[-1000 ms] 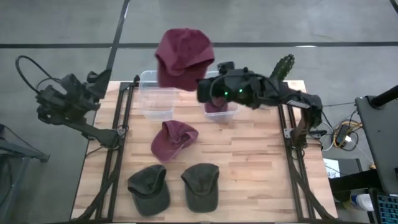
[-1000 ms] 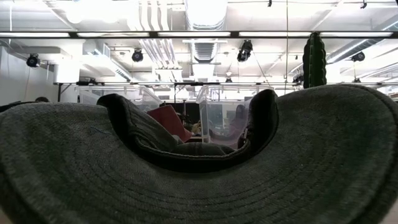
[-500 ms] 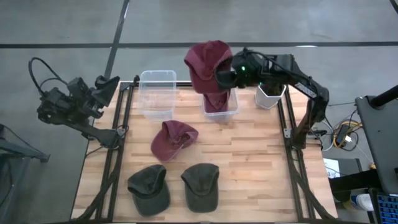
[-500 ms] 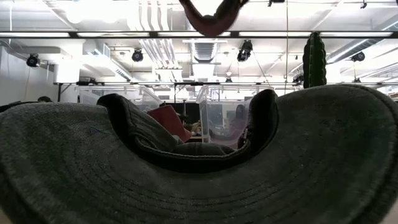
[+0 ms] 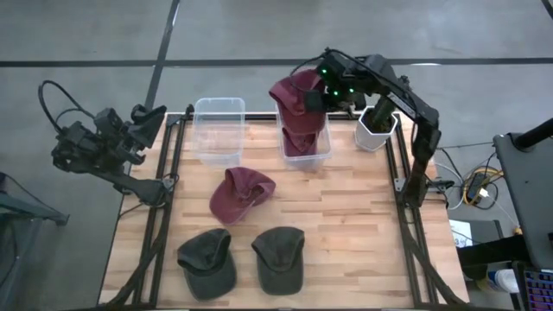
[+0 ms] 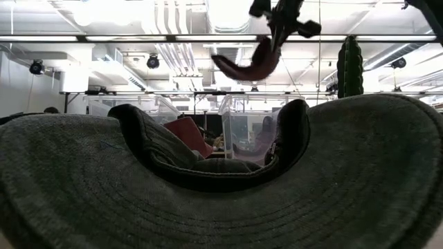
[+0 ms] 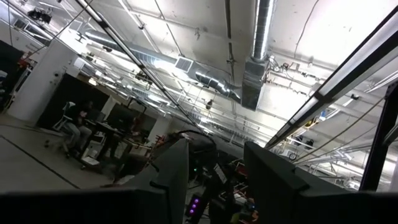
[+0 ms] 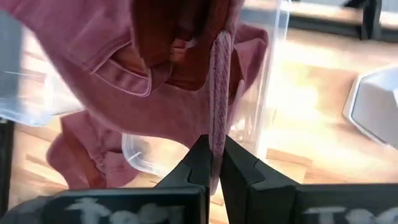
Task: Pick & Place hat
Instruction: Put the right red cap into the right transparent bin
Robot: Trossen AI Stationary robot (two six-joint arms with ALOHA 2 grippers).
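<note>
A maroon hat (image 5: 298, 93) hangs above the right-hand clear bin (image 5: 325, 149), with my right gripper (image 5: 316, 97) shut on it. In the low view this hat (image 6: 248, 65) dangles under the gripper (image 6: 282, 29). A second maroon hat (image 5: 300, 141) lies inside that bin. A third maroon hat (image 5: 240, 192) rests on the table's middle. Two dark green hats (image 5: 207, 262) (image 5: 278, 257) lie near the front edge. My left gripper (image 7: 214, 186) stands open off the table's left side, pointing up at the ceiling. My right gripper pinches the held hat's brim (image 8: 219, 134) between its two fingers (image 8: 198, 163), which meet the brim edge-on. The fingers come from above, slanting steeply down. The hat hangs below them, lifted clear, over the right bin.
The left clear bin (image 5: 218, 130) stands beside the right one at the far edge. A white pot with a cactus (image 5: 377, 130) stands at the far right corner. One dark green hat (image 6: 221, 207) fills the low view's foreground. Bare wood lies at the table's right.
My right gripper has swung toward the table's right from over the left bin and has tipped from nearly level to pointing steeply down. The maroon hat went with it, stayed in the grip, and now hangs lower over the right bin.
</note>
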